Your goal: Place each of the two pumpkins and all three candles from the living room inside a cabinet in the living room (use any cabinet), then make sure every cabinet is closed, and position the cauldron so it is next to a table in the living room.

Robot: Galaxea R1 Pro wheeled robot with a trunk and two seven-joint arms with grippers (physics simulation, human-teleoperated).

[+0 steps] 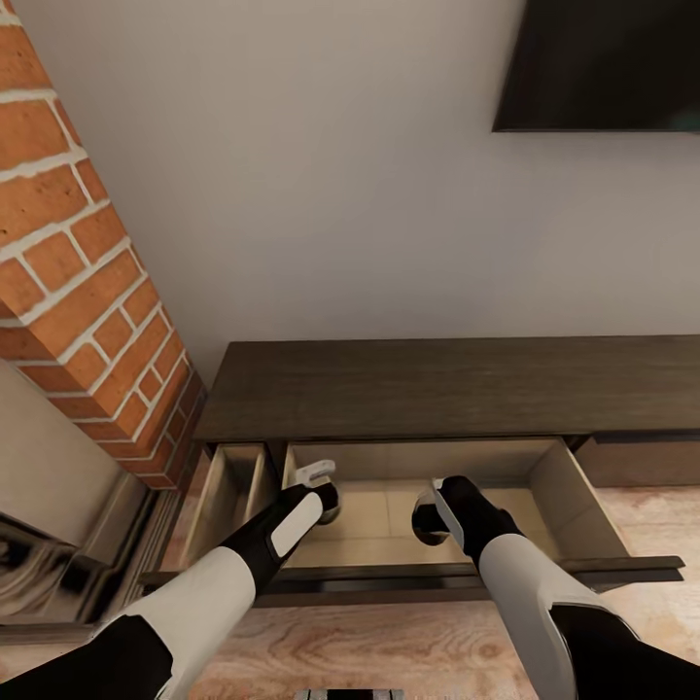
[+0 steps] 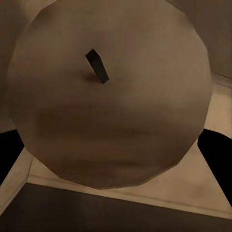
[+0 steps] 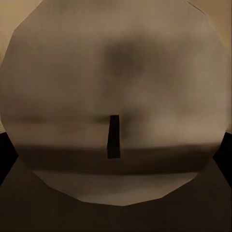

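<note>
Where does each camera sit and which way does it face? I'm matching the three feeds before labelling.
Head view: on the robot's head, looking down over both arms into the open drawer of the cabinet.
Left wrist view: by the left pincer, close against a round pumpkin, stem visible.
Right wrist view: by the right pincer, close against another pumpkin.
Shared: both wrist views show a pumpkin over pale drawer wood.

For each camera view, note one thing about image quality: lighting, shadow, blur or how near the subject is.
Head view: evenly lit and fairly sharp; the open drawer is shaded inside, under the cabinet top. Left wrist view: a round object with a dark stem sits very close, dull brown, soft-edged. Right wrist view: another round object, closer and blurrier, with a dark smudge.
</note>
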